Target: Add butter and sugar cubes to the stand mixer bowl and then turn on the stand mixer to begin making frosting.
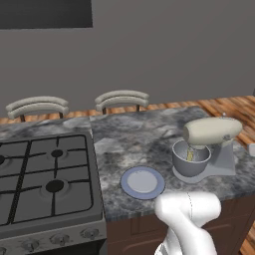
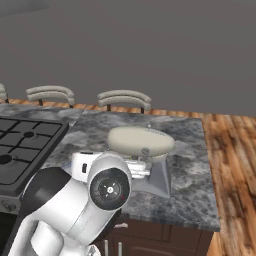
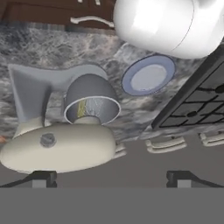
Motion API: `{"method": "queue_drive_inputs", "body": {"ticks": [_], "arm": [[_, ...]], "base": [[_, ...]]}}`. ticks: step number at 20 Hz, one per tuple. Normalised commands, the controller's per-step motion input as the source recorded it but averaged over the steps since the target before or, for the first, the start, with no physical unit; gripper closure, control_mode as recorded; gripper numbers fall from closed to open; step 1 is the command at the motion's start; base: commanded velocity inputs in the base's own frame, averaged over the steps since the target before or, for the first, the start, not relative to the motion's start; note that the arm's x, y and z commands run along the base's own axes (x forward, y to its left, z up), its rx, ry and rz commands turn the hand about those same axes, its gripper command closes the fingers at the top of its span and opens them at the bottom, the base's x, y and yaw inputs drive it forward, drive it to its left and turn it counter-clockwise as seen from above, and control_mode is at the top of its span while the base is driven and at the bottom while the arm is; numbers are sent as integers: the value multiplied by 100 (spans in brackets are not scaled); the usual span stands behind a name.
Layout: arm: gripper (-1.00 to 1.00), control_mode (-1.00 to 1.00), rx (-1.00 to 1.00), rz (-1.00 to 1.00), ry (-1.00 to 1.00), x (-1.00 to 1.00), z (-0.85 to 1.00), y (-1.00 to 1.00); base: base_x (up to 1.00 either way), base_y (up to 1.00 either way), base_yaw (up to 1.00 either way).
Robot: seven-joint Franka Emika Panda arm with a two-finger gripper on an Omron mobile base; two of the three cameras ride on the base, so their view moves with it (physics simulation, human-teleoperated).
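Note:
The stand mixer [image 1: 211,130] stands on the right of the stone counter, its cream head [image 3: 57,153] lowered over the grey metal bowl [image 1: 191,158]. Inside the bowl [image 3: 92,103] a yellow stick of butter [image 3: 81,108] leans against the wall; it also shows as a yellow streak [image 1: 190,155]. Whether sugar cubes lie in the bowl I cannot tell. My gripper [image 3: 111,179] is open, its dark fingertips [image 3: 41,178] far apart with nothing between them, and it looks at the mixer from the near side. From the right base, my arm covers the bowl below the mixer head [image 2: 141,141].
A flat blue-rimmed plate [image 1: 142,182] lies bare on the counter left of the bowl. A gas stove [image 1: 45,179] takes up the left side. Two chair backs [image 1: 122,99] stand behind the counter. A small pale object [image 1: 252,149] sits at the right edge.

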Motion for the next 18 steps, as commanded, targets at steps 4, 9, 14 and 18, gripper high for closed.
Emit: {"method": "queue_drive_inputs", "body": {"ticks": [4,9,14,18], "arm": [[-100,-100,28,-26,-9,-14,-57,43],[-100,-100,32,-21,-12,-14,-49,36],[-100,-100,39,-25,-14,-6,-46,46],[-100,-100,42,-29,-10,0,-45,42]], "base": [[0,0,0],[0,0,0],[0,0,0],[0,0,0]]}}
